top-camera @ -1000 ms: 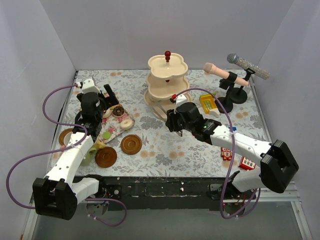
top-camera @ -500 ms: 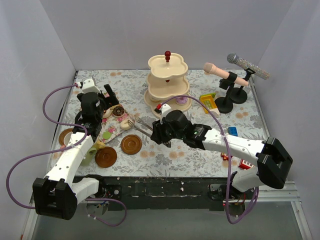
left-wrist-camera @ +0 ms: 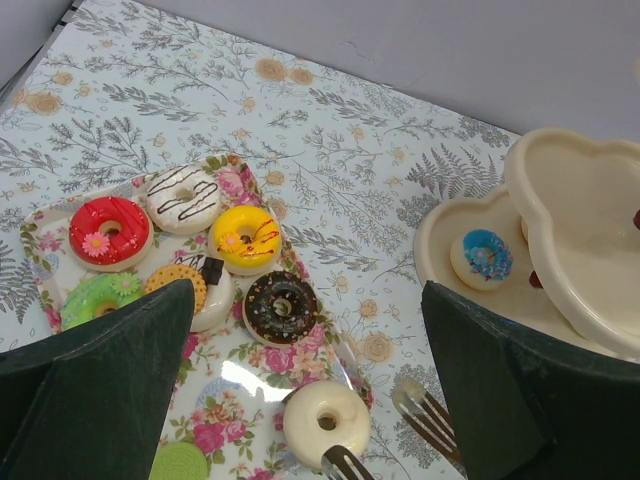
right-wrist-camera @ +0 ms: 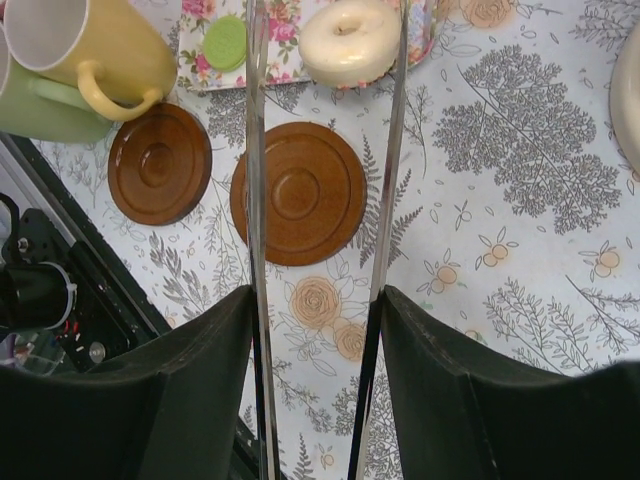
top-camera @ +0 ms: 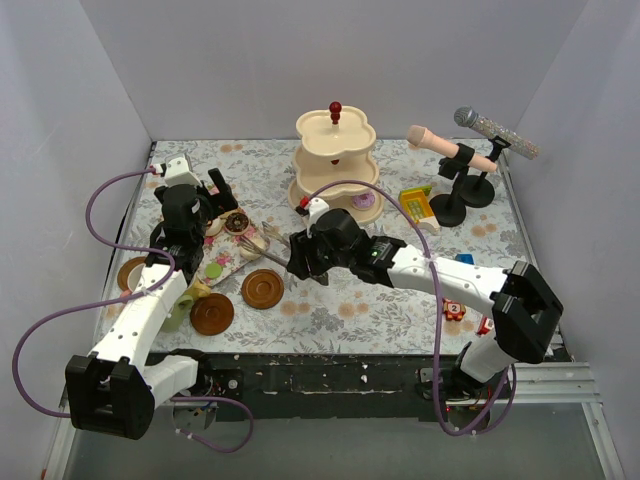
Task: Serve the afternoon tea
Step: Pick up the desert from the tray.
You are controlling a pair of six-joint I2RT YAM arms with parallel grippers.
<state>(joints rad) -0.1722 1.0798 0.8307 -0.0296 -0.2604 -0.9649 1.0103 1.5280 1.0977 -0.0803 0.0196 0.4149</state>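
The right gripper (right-wrist-camera: 318, 297) is clamped on the metal tongs (right-wrist-camera: 256, 200), its dark fingers pressing the two thin, shiny blades from outside. The blades run straight up the right wrist view with a gap between them. Between their far ends, at the top of that frame, I see a glossy cream donut (right-wrist-camera: 350, 40) at the corner of the floral tray (right-wrist-camera: 197, 20). Below the blades lies a round brown saucer (right-wrist-camera: 298, 192) with turned rings, and a second saucer (right-wrist-camera: 160, 163) sits just left of it. A yellow cup (right-wrist-camera: 80, 45) sits against a green cup (right-wrist-camera: 35, 105) in the upper left.

The left gripper (left-wrist-camera: 305, 290) hangs over the tray with its jaws wide apart and nothing in them; iced donuts crowd the tray beneath.

The cream three-tier stand (top-camera: 335, 160), scalloped and red-knobbed, is at the upper centre of the overhead view, with a blue donut (left-wrist-camera: 482, 255) on its lowest tier. Two microphones (top-camera: 470, 150) stand to its right.

The table (right-wrist-camera: 520, 150) shows bare patterned cloth right of the blades. Its black near edge cuts the lower left of the right wrist view.
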